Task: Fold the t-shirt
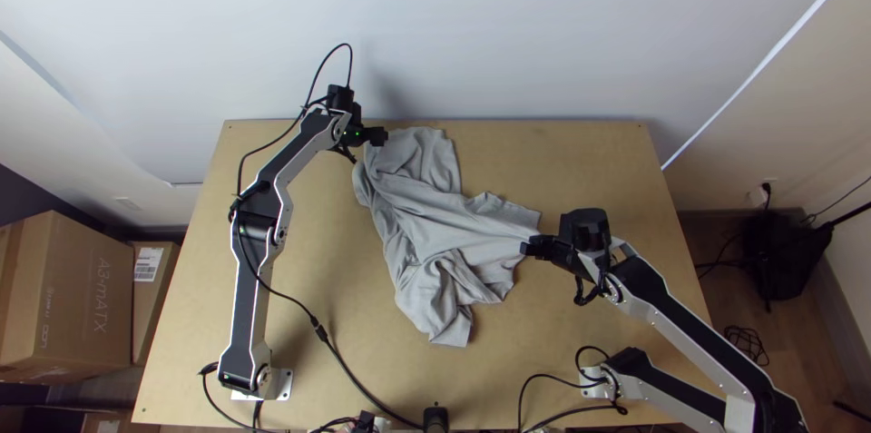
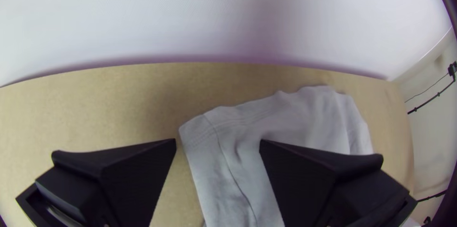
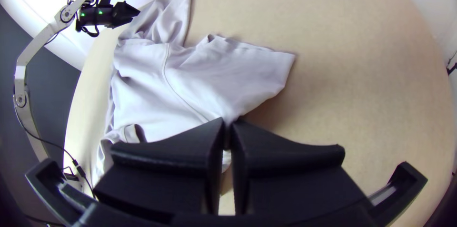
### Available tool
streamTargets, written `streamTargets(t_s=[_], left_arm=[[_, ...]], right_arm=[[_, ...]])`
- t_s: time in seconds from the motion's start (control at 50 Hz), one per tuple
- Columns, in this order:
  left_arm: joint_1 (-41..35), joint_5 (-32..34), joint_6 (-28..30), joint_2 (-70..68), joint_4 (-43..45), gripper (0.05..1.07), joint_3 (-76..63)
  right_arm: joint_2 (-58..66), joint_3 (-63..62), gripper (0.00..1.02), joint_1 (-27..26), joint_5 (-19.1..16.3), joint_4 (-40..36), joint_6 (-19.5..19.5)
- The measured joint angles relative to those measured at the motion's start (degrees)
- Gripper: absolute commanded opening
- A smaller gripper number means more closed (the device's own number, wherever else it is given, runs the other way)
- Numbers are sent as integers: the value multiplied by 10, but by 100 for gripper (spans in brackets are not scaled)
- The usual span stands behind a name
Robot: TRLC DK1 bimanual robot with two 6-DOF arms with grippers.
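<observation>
In the top view, the grey t-shirt (image 1: 435, 224) lies rumpled across the table's middle, with bunched folds toward the near side. My left gripper (image 1: 379, 136) is at its far left corner. The left wrist view shows that gripper (image 2: 218, 146) open, its fingers apart above a hemmed corner of the shirt (image 2: 223, 132). At the cloth's right side in the top view is my right gripper (image 1: 528, 248). In the right wrist view the right gripper (image 3: 228, 124) is shut on a pinched bit of the shirt (image 3: 190, 79), which rises slightly to the fingertips.
Bare wooden table (image 1: 581, 161) lies to the right of the cloth's far part and to its left. A white wall (image 1: 508, 34) stands behind the far edge. A black cable (image 1: 349, 369) crosses the near left part. Cardboard boxes (image 1: 68, 297) stand off the table's left side.
</observation>
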Motion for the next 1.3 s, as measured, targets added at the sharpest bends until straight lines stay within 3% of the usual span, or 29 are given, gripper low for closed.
streamTargets(t_s=[0.1,0.18,0.42,0.64,0.92,1.3], left_arm=[[0,-3,-9,2,4,44,0],[1,-4,-19,2,10,7,0],[12,-4,-31,2,13,8,0],[59,-4,-49,-35,-49,8,-2],[112,3,-62,-203,-130,8,-2],[149,-8,-59,-424,-160,8,-2]], right_arm=[[-7,0,2,0,0,0,0],[-11,0,2,0,0,0,0],[-21,2,2,-16,3,0,-5],[-35,41,2,-56,17,17,-53],[-34,108,2,-92,17,68,-83],[47,273,2,-112,17,125,-121]])
